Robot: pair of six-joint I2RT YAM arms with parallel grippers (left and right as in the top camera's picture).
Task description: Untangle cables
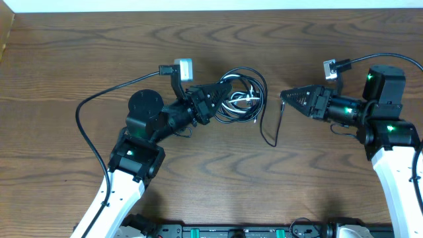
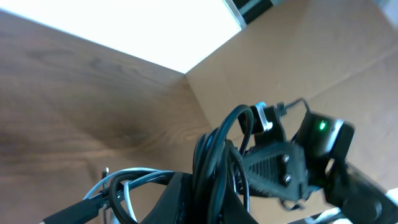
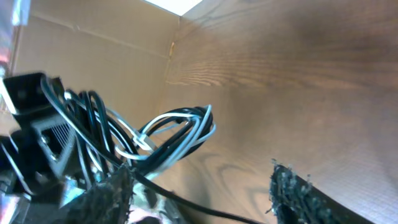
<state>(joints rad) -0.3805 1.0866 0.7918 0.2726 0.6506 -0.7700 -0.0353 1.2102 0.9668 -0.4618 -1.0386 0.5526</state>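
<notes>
The cables (image 1: 243, 96) hang as a small tangle of black and whitish loops high above the table's middle. My left gripper (image 1: 223, 91) is shut on the tangle's left side; in the left wrist view the black loops (image 2: 211, 165) rise straight out of the closed jaws (image 2: 205, 208). One thin black strand (image 1: 269, 135) trails from the tangle down to the right and back up toward my right gripper (image 1: 285, 96). In the right wrist view that strand (image 3: 186, 202) runs across the gap of the right gripper (image 3: 199, 199), which is open, its fingers (image 3: 298, 193) well apart and not touching it.
Brown wooden table (image 1: 211, 178) with a cardboard wall (image 3: 93, 56) along its left end. Thick black arm wires (image 1: 86, 109) loop out at the left and upper right. The right gripper's tip (image 2: 273, 168) shows just behind the tangle in the left wrist view.
</notes>
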